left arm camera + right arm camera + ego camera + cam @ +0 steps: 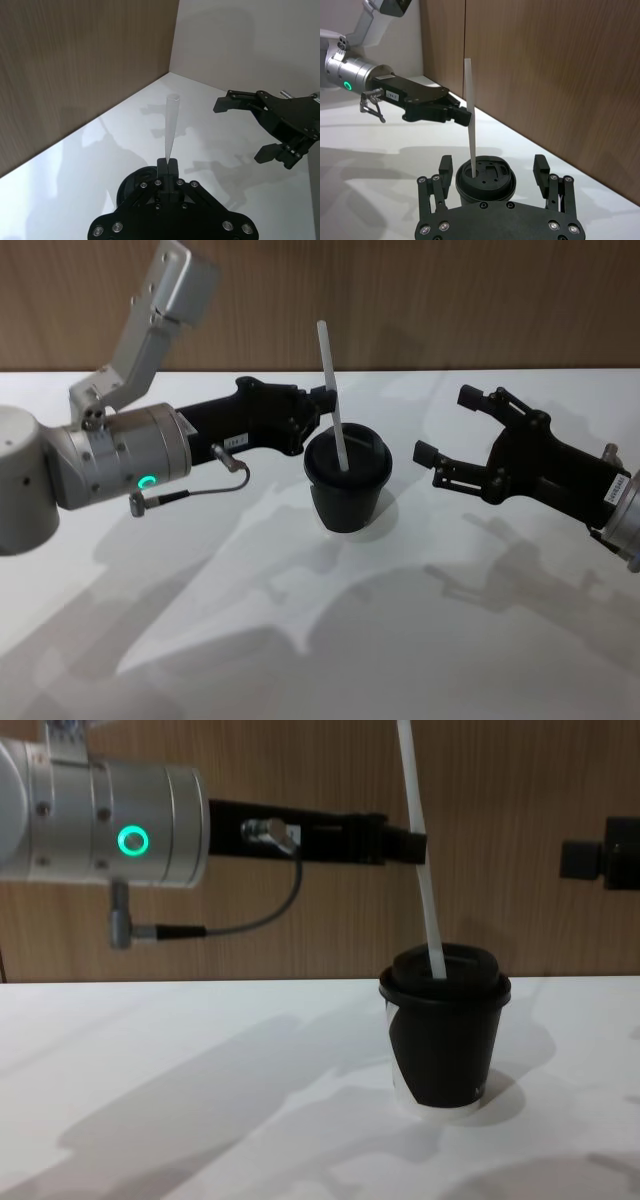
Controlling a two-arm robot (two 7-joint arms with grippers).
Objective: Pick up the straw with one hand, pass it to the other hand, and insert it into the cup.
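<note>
Above cup (347, 480): left gripper (322, 405) pinching inserted straw (333, 390).

The straw (334, 400) was white against the black cup (348, 485), whose base showed a white band. The left gripper (325, 403) was black behind a silver wrist with a green glowing ring (147, 482). The right gripper (447, 428) looked black throughout. The tabletop (300, 660) was white, the wall (450, 300) brown woodgrain.
</note>
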